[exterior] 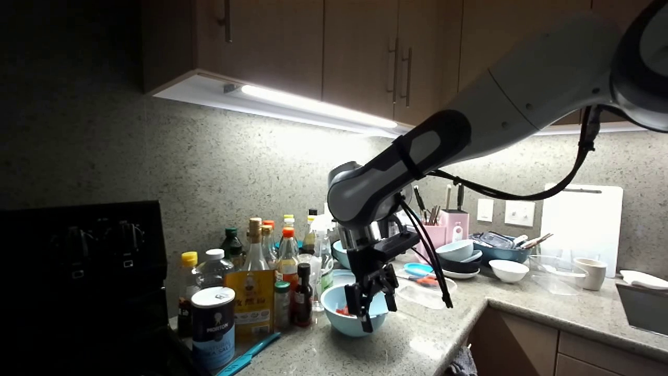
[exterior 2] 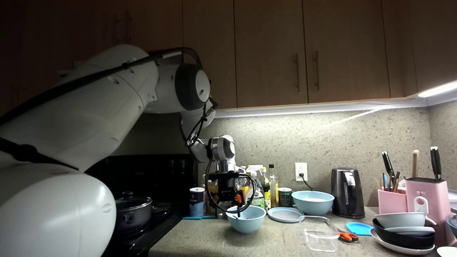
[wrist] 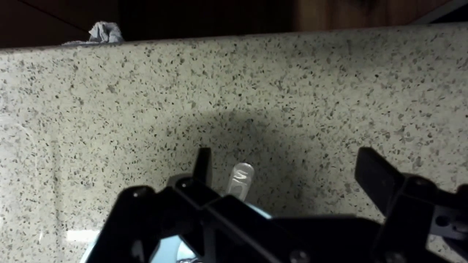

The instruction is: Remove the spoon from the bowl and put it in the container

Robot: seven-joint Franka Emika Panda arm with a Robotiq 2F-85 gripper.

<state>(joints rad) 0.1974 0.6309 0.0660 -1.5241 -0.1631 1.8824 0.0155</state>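
Observation:
The light blue bowl (exterior: 348, 327) stands on the counter below my gripper and shows in both exterior views (exterior 2: 246, 225); red bits show inside it. In the wrist view a clear spoon handle (wrist: 240, 179) sticks out over the bowl's rim (wrist: 166, 250); the rest of the spoon is hidden behind the gripper. My gripper (wrist: 284, 157) is open, fingers wide apart; the handle's end appears between them, nearer the left finger, with no visible contact. In the exterior views the gripper (exterior: 381, 316) hangs at the bowl (exterior 2: 227, 213). The clear container (exterior 2: 321, 242) stands right of the bowl.
Bottles (exterior: 288, 256) and a salt can (exterior: 213, 329) stand beside the bowl. A turquoise utensil (exterior: 248, 357) lies near the stove. A plate (exterior 2: 285, 215), another blue bowl (exterior 2: 313, 207), a kettle (exterior 2: 347, 192), orange scissors (exterior 2: 348, 236) and stacked bowls (exterior 2: 403, 232) are farther right.

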